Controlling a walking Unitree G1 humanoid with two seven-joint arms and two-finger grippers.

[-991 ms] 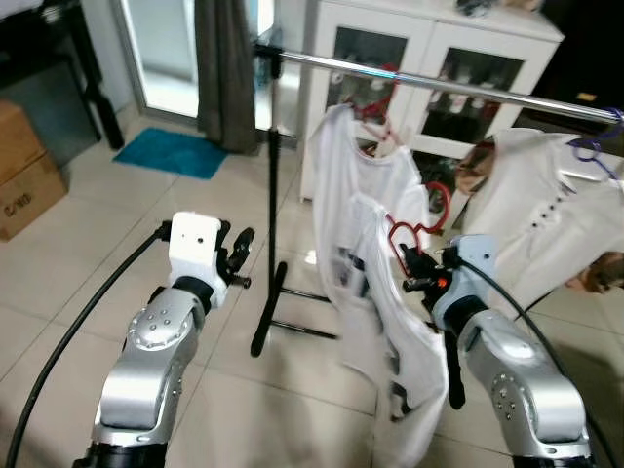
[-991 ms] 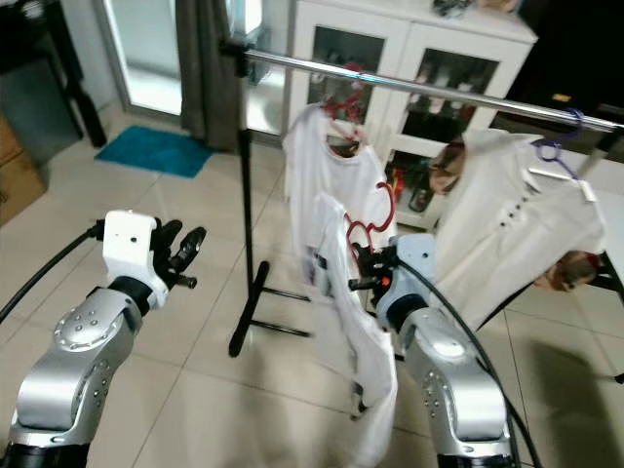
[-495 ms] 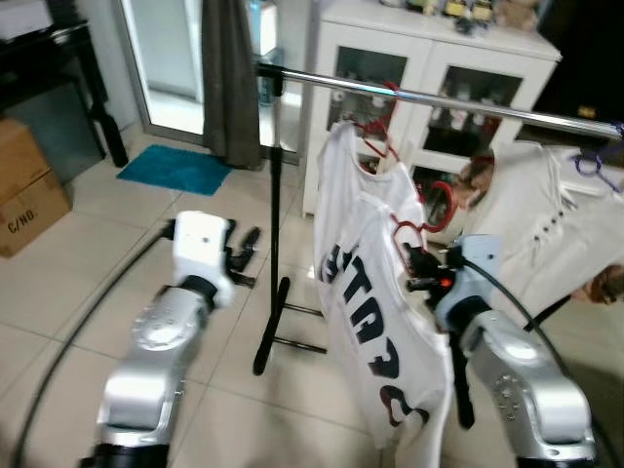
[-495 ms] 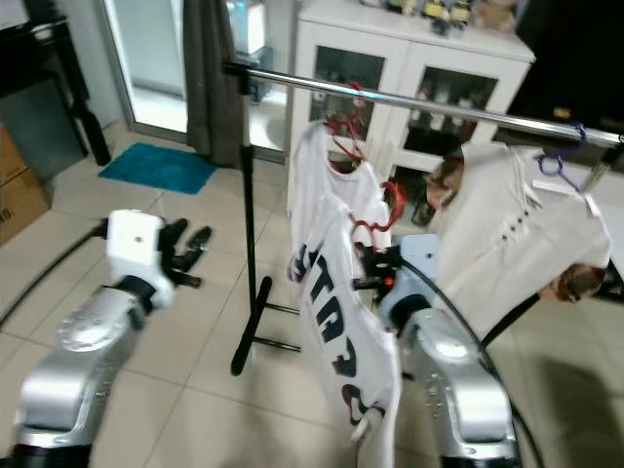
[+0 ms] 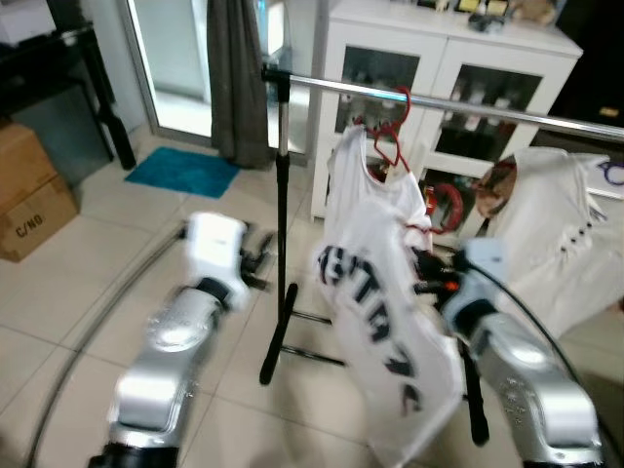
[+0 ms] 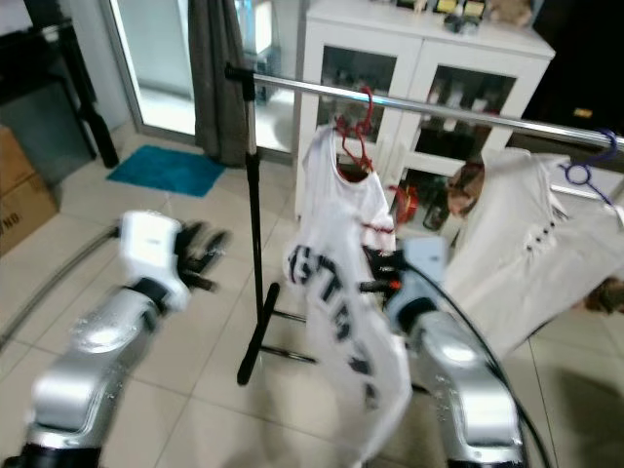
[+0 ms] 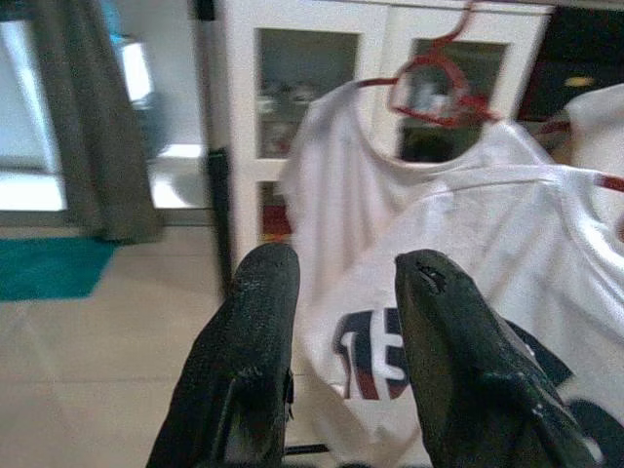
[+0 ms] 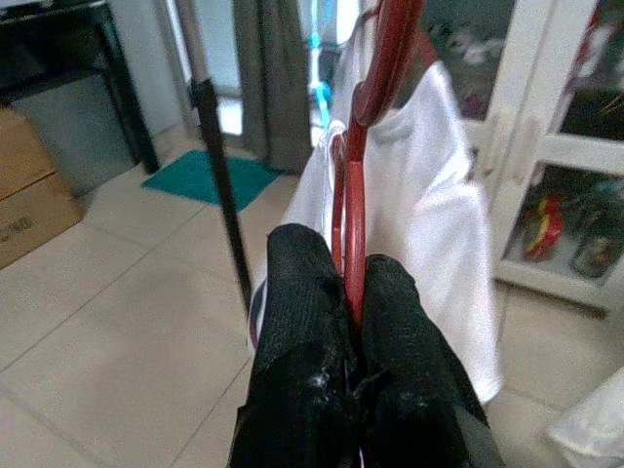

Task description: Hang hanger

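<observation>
My right gripper (image 5: 430, 279) is shut on a red hanger (image 8: 377, 68), whose hook (image 5: 448, 206) rises just below the chrome rail (image 5: 458, 102). A white T-shirt with dark print (image 5: 385, 331) hangs from this hanger and sways in front of my right arm. Behind it, a second white shirt (image 5: 375, 190) hangs on the rail by its own red hanger (image 5: 395, 132). In the right wrist view the two fingers (image 8: 297, 292) pinch the hanger's red neck. My left gripper (image 7: 346, 261) is open and holds nothing, raised left of the rack's pole and blurred.
The rack's black upright pole (image 5: 284, 185) and floor foot (image 5: 278, 341) stand between my arms. A white buttoned shirt (image 5: 556, 234) on a purple hanger hangs to the right. Behind are a white glass-door cabinet (image 5: 429, 49), a dark curtain (image 5: 237, 78), a teal mat (image 5: 185, 171) and a cardboard box (image 5: 29, 200).
The camera has lifted and shifted, so the rack sits nearer. The held T-shirt has turned and swung, showing its print. My right gripper keeps hold of the hanger; my left arm is blurred.
</observation>
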